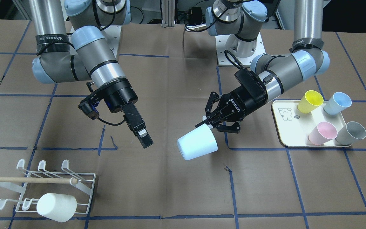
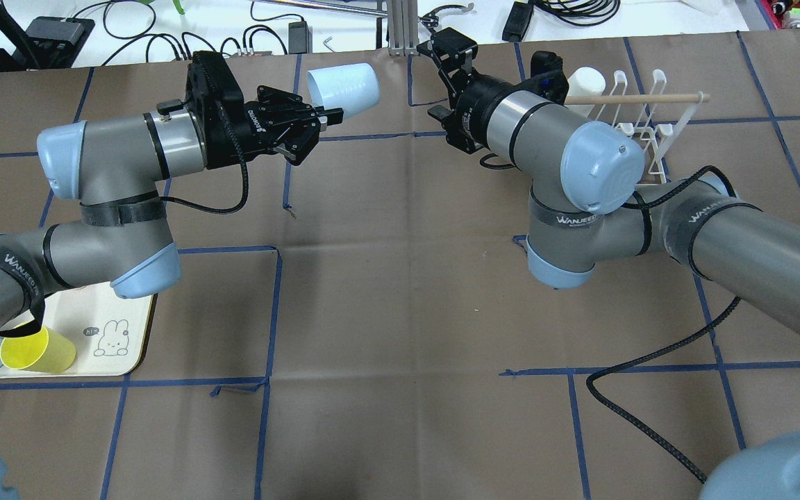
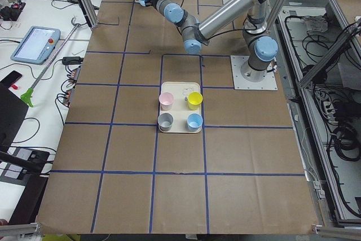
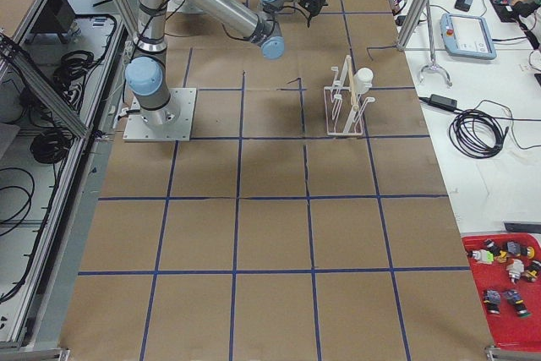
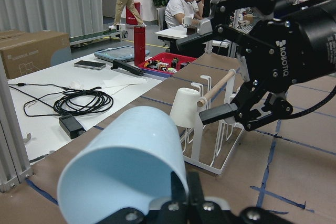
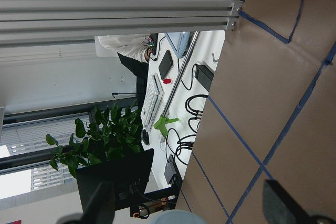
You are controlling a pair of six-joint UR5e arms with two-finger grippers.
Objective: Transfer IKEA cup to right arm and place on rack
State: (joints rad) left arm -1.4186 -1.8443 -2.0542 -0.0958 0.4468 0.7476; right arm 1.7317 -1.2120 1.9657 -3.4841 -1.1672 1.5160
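My left gripper (image 1: pixel 207 125) is shut on the rim of a light-blue IKEA cup (image 1: pixel 197 142) and holds it on its side above the table's middle. Both also show in the overhead view: the left gripper (image 2: pixel 325 118) and the cup (image 2: pixel 343 87). The right arm's gripper (image 1: pixel 142 136), with long straight fingers, hangs open and empty about a hand's width from the cup. In the left wrist view it (image 5: pixel 220 59) faces the cup (image 5: pixel 123 169) with its jaws wide apart. The white wire rack (image 1: pixel 56 181) stands beyond it and carries a white cup (image 1: pixel 56 207).
A cream tray (image 1: pixel 284 128) on my left side holds a yellow cup (image 1: pixel 310 101), a blue cup (image 1: pixel 337 103), a pink cup (image 1: pixel 322 133) and a grey cup (image 1: pixel 350 133). Brown paper with blue tape lines covers the table. A black cable (image 2: pixel 650 354) lies near my right arm.
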